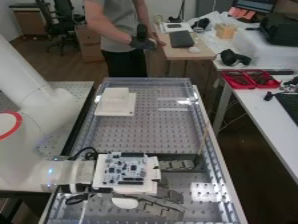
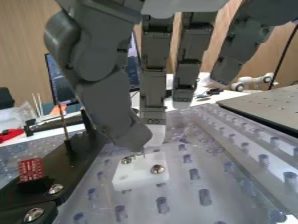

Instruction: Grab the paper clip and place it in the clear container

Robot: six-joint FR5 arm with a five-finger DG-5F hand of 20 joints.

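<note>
One paper clip (image 2: 141,154) (tiny), just under the hand (image 1: 177,164)

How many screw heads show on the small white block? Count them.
2: one screw head on the white block's side nearer the black base, the other screw head farther from it. More may hide behind the hand.

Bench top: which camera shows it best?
High view: it shows most of the bench top, with both long edges and the white plates at the far end, though the hand hides some of the near part. Wrist view: a close-up of its holes around the white block.
</note>
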